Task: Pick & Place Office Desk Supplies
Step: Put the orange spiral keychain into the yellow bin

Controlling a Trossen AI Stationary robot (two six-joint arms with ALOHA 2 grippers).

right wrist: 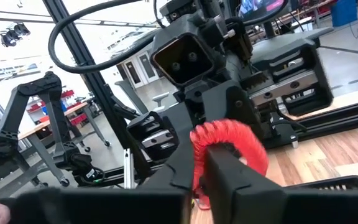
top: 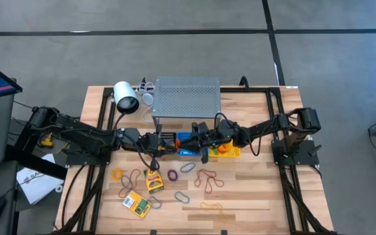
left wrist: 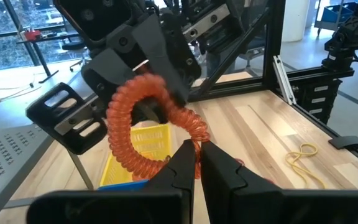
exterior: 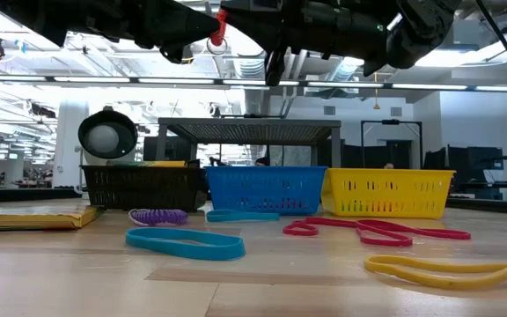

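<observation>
A coiled red-orange band (left wrist: 143, 121) is clamped by both the left end effector (left wrist: 199, 163) and the right end effector (right wrist: 199, 163) above the baskets (exterior: 264, 190). Many bands (top: 207, 179) and packs (top: 137, 204) are left on the table (top: 253, 196).

The worktop (top: 253, 196) is light wood with stripes. Three baskets stand in a row: black (exterior: 139, 187), blue (exterior: 262, 190) and yellow (exterior: 387, 194), all with slotted sides. An orange-red curly coil (left wrist: 143, 124) sits between dark claw fingers (left wrist: 179, 168), and a teal band (exterior: 185, 242), a red band (exterior: 372, 230) and a yellow band (exterior: 451, 269) lie in front.
</observation>
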